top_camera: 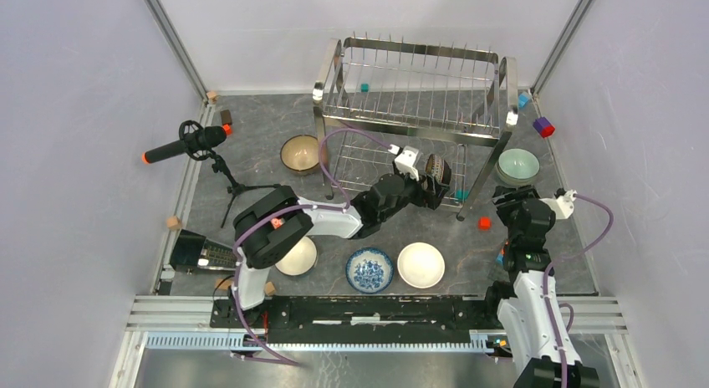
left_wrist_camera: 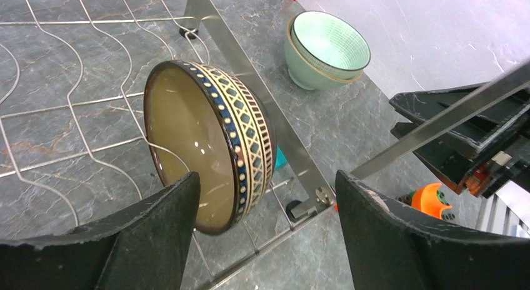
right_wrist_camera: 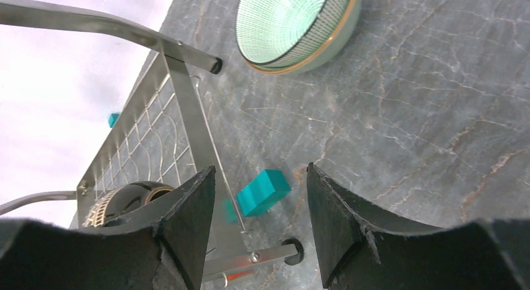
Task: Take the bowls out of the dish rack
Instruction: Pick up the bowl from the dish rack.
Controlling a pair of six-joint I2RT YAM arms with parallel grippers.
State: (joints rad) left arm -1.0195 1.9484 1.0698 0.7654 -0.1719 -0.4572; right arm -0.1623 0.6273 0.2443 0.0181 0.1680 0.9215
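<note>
The dish rack (top_camera: 414, 95) stands at the back of the table. One tan bowl with a dark patterned rim (left_wrist_camera: 206, 146) stands on edge on its lower wire shelf (left_wrist_camera: 75, 102). My left gripper (left_wrist_camera: 269, 209) is open around that bowl's lower rim, one finger (left_wrist_camera: 169, 234) in front of the bowl's inside, the other well clear of it. My right gripper (right_wrist_camera: 259, 209) is open and empty, low over the table beside the rack's leg (right_wrist_camera: 194, 115). Stacked pale green bowls (top_camera: 517, 166) sit right of the rack. A blue-and-white bowl (top_camera: 369, 269) and a white bowl (top_camera: 420, 265) rest near the front.
A tan bowl (top_camera: 301, 154) sits left of the rack and a cream bowl (top_camera: 297, 256) lies partly under my left arm. A microphone on a tripod (top_camera: 188, 143) stands at the left. Small teal (right_wrist_camera: 264, 191) and red (top_camera: 483, 223) blocks lie near the rack's right legs.
</note>
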